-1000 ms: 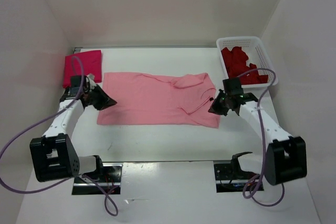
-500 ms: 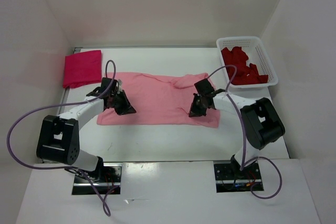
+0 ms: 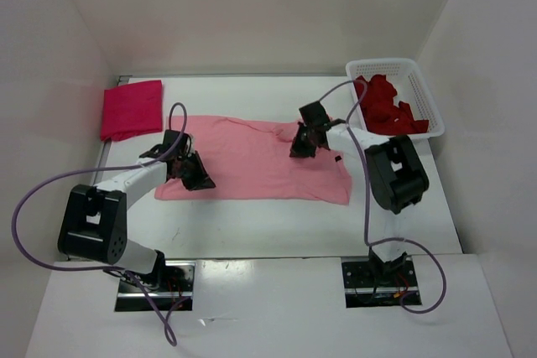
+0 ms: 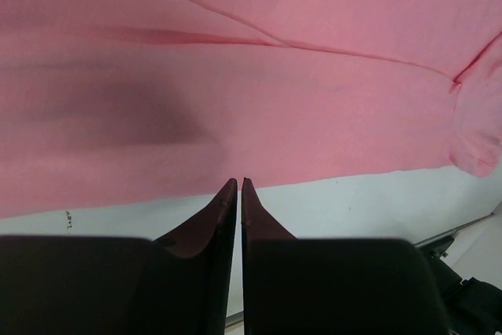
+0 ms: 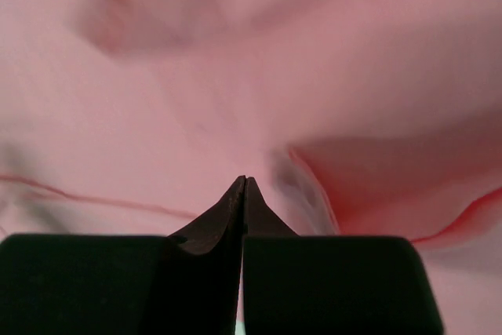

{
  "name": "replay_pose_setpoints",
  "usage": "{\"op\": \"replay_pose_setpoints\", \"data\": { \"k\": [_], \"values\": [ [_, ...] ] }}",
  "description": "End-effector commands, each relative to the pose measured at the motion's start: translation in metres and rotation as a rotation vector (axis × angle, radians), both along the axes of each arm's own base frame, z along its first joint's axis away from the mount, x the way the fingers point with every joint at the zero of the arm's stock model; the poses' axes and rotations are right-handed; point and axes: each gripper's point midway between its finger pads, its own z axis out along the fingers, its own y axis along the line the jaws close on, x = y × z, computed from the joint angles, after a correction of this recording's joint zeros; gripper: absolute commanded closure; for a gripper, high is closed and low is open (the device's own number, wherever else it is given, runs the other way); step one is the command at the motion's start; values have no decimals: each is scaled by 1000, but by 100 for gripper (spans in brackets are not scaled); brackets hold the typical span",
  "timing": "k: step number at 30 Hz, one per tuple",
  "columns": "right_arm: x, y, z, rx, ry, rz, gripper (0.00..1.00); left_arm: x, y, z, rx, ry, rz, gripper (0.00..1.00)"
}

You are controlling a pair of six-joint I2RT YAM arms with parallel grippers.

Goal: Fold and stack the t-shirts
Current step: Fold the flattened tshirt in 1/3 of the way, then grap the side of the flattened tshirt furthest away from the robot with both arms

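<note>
Light pink t-shirt (image 3: 252, 161): spread flat across the middle of the desk (image 3: 252, 224).
Other shirts: magenta t-shirt (image 3: 132, 109) folded at the far left; dark red t-shirt (image 3: 384, 106) heaped in the white basket (image 3: 382, 64).
Handling: thin, limp and light (it will likely sag and drag), so I'd pinch it at a hem or corner.
Left fingers (image 4: 220, 217): drawn together at the near hem; I cannot tell if cloth is nipped.
Right fingers (image 5: 227, 213): pressed together over a rumpled fold toward the far right.

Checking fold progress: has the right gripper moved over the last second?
Yes. The right gripper went left and farther back, away from the white basket, onto the light pink t-shirt.
</note>
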Motion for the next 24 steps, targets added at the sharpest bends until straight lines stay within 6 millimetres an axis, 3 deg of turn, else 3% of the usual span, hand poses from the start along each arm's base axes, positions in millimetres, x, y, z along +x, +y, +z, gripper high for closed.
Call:
{"op": "replay_pose_setpoints", "data": {
  "k": [1, 2, 3, 4, 7, 9, 12, 13, 15, 16, 17, 18, 19, 20, 21, 24],
  "values": [
    [74, 19, 27, 42, -132, -33, 100, 9, -6, 23, 1, -68, -11, 89],
    [91, 28, 52, 67, -178, -19, 100, 13, -8, 30, 0, -88, -7, 88],
    [87, 31, 54, 57, -169, -1, 100, 14, -9, 33, 1, -86, -7, 88],
    [81, 35, 75, 73, -203, 11, 100, 14, -12, 40, -3, -103, -18, 87],
    [62, 22, 97, 76, -258, -6, 97, 20, -14, 53, -3, -151, -8, 85],
    [40, 8, 100, 58, -270, -7, 95, 22, -10, 55, 15, -166, 6, 84],
    [44, -15, 89, 11, -260, -27, 97, 42, 2, 58, 23, -171, 43, 84],
    [51, -24, 92, 3, -263, -30, 98, 56, 2, 73, 9, -205, 50, 84],
    [62, -29, 85, -37, -256, -32, 98, 79, 12, 78, 6, -231, 78, 84],
    [77, -37, 96, -70, -280, -39, 98, 87, 16, 80, 7, -236, 90, 84],
    [86, -43, 84, -103, -262, -46, 98, 100, 19, 81, -2, -235, 99, 83],
    [96, -45, 85, -128, -279, -52, 93, 109, 29, 82, 0, -242, 127, 83],
    [113, -48, 99, -135, -312, -63, 88, 113, 30, 81, -14, -233, 139, 81],
    [119, -54, 76, -169, -259, -50, 85, 119, 34, 77, -13, -230, 148, 81],
    [134, -52, 87, -175, -292, -50, 80, 126, 37, 81, -14, -249, 157, 81],
    [157, -49, 69, -226, -266, -13, 71, 140, 50, 75, -5, -239, 200, 77]
  ]
}}
